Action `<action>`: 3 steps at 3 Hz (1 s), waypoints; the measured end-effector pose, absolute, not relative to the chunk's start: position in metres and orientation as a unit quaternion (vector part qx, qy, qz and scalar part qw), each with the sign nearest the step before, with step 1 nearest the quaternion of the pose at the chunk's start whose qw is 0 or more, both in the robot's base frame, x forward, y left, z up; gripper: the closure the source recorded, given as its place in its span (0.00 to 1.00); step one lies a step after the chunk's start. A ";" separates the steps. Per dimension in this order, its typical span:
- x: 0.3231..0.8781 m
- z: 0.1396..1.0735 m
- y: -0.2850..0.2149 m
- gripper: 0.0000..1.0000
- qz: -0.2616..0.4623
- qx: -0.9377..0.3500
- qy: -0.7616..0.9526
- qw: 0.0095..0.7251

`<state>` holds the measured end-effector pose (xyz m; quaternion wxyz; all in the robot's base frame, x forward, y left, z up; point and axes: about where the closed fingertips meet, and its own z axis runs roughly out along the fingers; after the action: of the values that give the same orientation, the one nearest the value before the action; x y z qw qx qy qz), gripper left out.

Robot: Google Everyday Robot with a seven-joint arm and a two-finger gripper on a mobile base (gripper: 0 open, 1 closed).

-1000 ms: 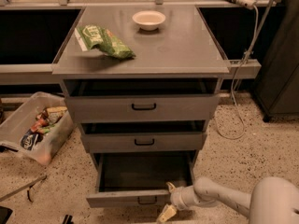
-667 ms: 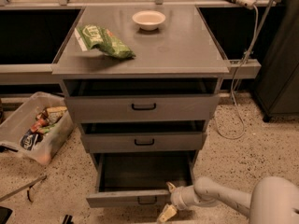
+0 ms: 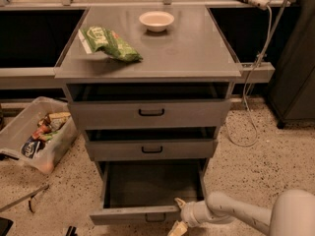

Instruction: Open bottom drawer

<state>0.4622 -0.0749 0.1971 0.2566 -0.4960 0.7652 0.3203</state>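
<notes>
My claw (image 3: 178, 215) is spread wide at the right end of the bottom drawer's (image 3: 128, 214) front panel, one finger (image 3: 179, 202) above the edge and one below. Its small black handle (image 3: 155, 218) sits just to the claw's left, ungripped. The drawer stands well out, so I judge the job nearly done. The risk now is that pulling from this corner could skew the drawer and jam it on its runners. The claw could slip off the edge, or a further pull could drag the drawer clear off.
</notes>
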 end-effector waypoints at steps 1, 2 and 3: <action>0.431 0.202 -0.075 0.00 0.342 -0.483 0.766 0.251; 0.431 0.199 -0.073 0.00 0.347 -0.482 0.765 0.251; 0.418 0.199 -0.069 0.00 0.362 -0.471 0.765 0.247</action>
<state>0.4182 -0.0694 0.1989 0.2473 -0.4711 0.7652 0.3624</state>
